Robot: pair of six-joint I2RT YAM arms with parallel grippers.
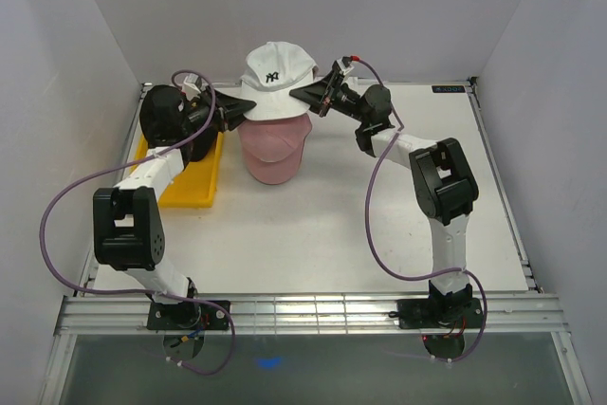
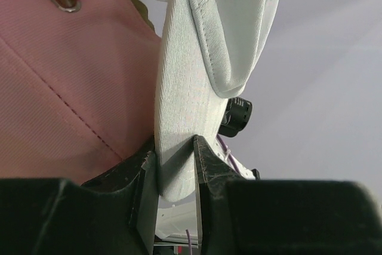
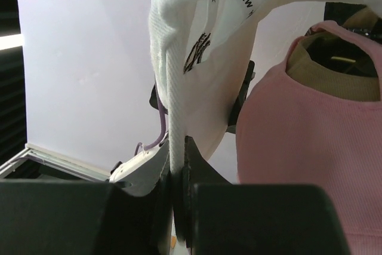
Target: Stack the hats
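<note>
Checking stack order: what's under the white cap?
Right below the white cap is the pink cap. The edge of a tan cap shows through the pink one's rear opening. Whatever lies under those is covered.

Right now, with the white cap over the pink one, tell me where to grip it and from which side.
Take the white cap by its lower rim, at opposite sides, coming in from left and right. The rim is a thin fabric edge that fits between jaws; the domed crown is soft and wide. The left gripper and right gripper pinch it so.
</note>
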